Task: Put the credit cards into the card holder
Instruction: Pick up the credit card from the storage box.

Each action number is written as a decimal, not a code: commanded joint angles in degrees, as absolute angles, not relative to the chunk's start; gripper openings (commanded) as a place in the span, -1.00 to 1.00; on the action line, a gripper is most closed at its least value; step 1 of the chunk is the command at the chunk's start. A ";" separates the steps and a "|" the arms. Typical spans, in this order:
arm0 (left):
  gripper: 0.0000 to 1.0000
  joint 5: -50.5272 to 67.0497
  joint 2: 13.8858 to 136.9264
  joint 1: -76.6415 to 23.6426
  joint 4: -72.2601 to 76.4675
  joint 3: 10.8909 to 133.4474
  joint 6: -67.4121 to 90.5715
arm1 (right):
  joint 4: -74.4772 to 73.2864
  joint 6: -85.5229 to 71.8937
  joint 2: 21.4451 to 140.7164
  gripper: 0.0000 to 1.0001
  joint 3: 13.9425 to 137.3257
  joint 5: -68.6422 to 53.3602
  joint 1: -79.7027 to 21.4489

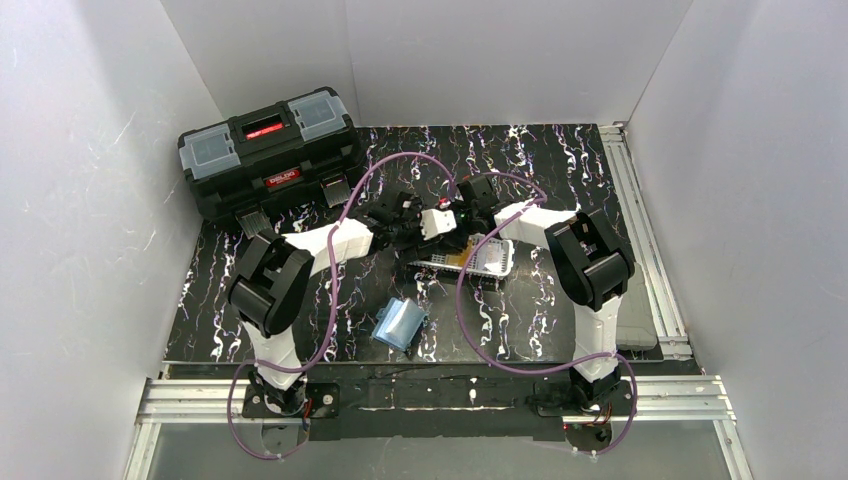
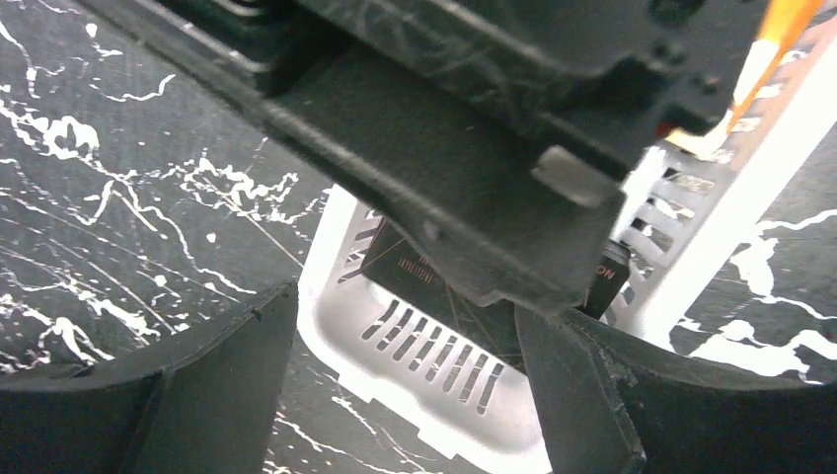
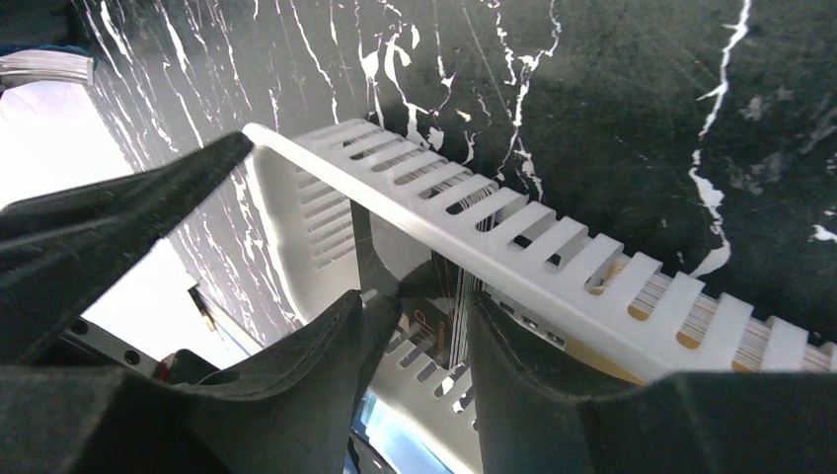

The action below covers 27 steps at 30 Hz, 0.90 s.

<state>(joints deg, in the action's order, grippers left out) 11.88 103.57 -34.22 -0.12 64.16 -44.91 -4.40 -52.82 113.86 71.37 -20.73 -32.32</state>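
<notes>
I have both arms over the white slotted plastic basket (image 3: 513, 232) because the cards sit inside it. A black plastic credit card (image 2: 405, 262) leans against its wall, and an orange card (image 2: 780, 30) shows at the far side. The teal-blue folding card holder (image 1: 400, 323) lies spread open on the marbled table near the arm bases, well apart from the basket, ready to take a card.

The right gripper (image 3: 415, 306) reaches into the basket with its jaws about halfway apart on either side of the black card. I cannot tell whether they are pressing on it. The left gripper (image 2: 405, 326) is spread wide and empty, straddling the basket's corner, probably to steady it.
</notes>
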 commanded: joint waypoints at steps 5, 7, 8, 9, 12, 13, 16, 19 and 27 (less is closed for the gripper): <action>0.59 13.28 100.16 -34.28 -6.78 64.18 -41.26 | -1.62 -53.53 113.88 -0.01 73.45 -23.18 -32.96; 0.59 13.53 99.86 -33.88 -7.59 64.93 -40.83 | -1.58 -53.48 113.90 -0.01 73.75 -23.57 -32.96; 0.59 13.58 99.64 -33.66 -7.90 65.37 -40.64 | -1.58 -53.52 113.92 -0.01 73.88 -23.80 -32.96; 0.59 13.54 99.42 -33.35 -8.35 66.01 -40.49 | -1.58 -53.52 113.97 -0.02 74.05 -23.86 -32.92; 0.58 14.21 98.74 -31.99 -9.97 67.99 -39.76 | -1.53 -53.53 114.09 -0.03 74.50 -24.32 -32.96; 0.58 14.39 98.39 -31.53 -10.35 68.42 -39.55 | -1.50 -53.53 114.02 -0.04 74.59 -24.44 -32.96; 0.58 15.00 97.84 -29.97 -11.27 69.19 -39.36 | -1.29 -53.50 113.85 -0.03 74.71 -24.93 -32.96; 0.58 14.55 97.70 -29.21 -10.50 68.37 -40.28 | -0.85 -53.72 113.82 -0.04 74.62 -25.46 -32.96; 0.58 13.29 97.73 -28.62 -8.32 65.90 -41.49 | -5.94 -50.41 112.31 -0.03 75.54 -20.73 -32.96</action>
<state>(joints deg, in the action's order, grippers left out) 12.88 101.45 -28.93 -8.45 66.89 -40.75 -3.20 -52.97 113.86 72.79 -23.92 -32.75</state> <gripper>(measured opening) 0.792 0.468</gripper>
